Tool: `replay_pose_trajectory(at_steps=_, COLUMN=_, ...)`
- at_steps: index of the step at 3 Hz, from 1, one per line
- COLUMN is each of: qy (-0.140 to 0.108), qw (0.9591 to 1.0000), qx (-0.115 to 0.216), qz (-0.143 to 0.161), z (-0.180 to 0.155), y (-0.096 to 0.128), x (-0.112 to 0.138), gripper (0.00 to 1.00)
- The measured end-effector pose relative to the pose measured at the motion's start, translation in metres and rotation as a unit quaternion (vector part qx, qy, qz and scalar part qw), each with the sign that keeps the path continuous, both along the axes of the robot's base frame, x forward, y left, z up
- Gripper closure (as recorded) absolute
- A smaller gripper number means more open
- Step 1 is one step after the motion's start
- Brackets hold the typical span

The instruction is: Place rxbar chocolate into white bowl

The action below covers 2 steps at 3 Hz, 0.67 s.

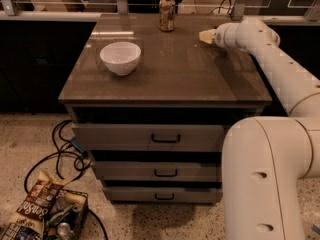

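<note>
No rxbar chocolate in sight on the bench (190, 71), maybe hidden in the hand (206, 36) at the far right (open or closed, can't tell), well apart from the white bowl (120, 57); I'd guess it's light with a slick wrapper, so pinch across the narrow width.

The robot's arm (280, 69) is cased in smooth, glossy off-white shells with rounded edges and no visible cables. The nearest segment is a thick, fat cylinder with two dark oval recesses set one above the other in its side. Thin seams separate it from the next shell. The far segment is much slimmer, with a row of small dark dots along its length, and ends in a bulbous round joint. The gripper (206, 36), a paler yellowish tip, sits over the right rear of the table (190, 74).
</note>
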<state>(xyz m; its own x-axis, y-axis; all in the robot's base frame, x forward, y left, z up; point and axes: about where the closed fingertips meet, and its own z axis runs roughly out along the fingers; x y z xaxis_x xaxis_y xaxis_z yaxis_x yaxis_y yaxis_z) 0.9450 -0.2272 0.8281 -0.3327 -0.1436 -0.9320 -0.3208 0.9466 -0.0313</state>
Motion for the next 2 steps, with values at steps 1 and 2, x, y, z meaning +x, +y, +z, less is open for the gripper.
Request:
replay_pose_trajectory(at_steps=1, qy=0.001, qw=1.0, qx=0.0, qz=0.001, z=-0.0022, y=0.0022, x=0.0006, gripper=0.0)
replay_pose_trajectory(at_steps=2, qy=0.001, qw=1.0, qx=0.0, qz=0.001, z=-0.0023, y=0.0023, x=0.0006, gripper=0.0)
